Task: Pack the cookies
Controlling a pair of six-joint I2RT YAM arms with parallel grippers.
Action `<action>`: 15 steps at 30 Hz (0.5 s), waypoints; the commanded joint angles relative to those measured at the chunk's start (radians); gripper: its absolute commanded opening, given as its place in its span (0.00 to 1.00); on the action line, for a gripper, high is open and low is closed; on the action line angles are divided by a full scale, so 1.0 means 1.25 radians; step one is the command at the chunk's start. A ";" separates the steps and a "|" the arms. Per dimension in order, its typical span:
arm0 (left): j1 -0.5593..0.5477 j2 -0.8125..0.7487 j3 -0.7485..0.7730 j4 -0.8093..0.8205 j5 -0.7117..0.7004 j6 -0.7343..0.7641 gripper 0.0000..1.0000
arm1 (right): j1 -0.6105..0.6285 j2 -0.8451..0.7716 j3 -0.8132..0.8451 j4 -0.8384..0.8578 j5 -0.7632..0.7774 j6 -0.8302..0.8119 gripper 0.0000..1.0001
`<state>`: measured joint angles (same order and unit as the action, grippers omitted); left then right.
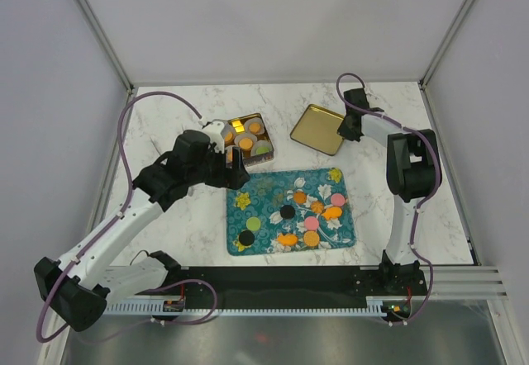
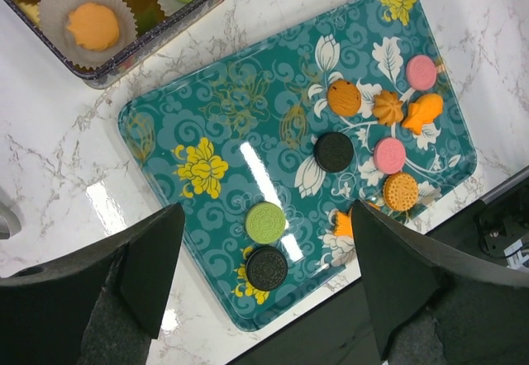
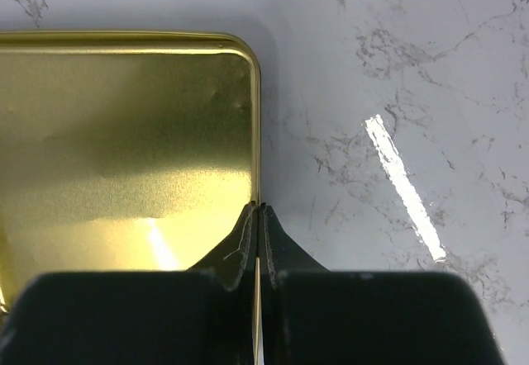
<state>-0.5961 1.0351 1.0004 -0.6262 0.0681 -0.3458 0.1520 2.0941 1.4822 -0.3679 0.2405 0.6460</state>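
Observation:
Several cookies lie on the teal tray [image 1: 264,190], among them orange [image 1: 312,238], pink [image 1: 311,223], black [image 1: 287,211] and green [image 1: 252,225] ones. My left gripper [image 1: 235,171] is open and empty, held above the tray's far-left corner. In the left wrist view [image 2: 264,274] a green cookie [image 2: 265,222] and a black cookie [image 2: 267,267] lie between its fingers, below them. The tin [image 1: 245,138] holds cookies in white paper cups, including an orange one [image 2: 92,25]. My right gripper [image 1: 347,130] is shut on the right rim of the gold lid [image 3: 124,158].
The gold lid [image 1: 318,128] is at the back right, beside the tin and behind the tray. The tin's wall [image 2: 107,72] is close to the tray's far-left corner. A black rail runs along the table's near edge [image 1: 281,278].

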 commanded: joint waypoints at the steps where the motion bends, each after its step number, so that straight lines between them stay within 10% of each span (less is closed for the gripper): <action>1: 0.012 0.020 0.051 0.028 0.025 0.019 0.90 | -0.011 -0.025 0.033 0.007 -0.013 -0.021 0.00; 15: 0.087 0.124 0.148 0.051 0.087 0.013 0.90 | -0.052 -0.103 0.044 -0.004 -0.103 -0.070 0.00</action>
<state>-0.5049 1.1679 1.1267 -0.6102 0.1246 -0.3462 0.0937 2.0384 1.5089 -0.3820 0.1539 0.5804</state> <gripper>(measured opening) 0.896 0.010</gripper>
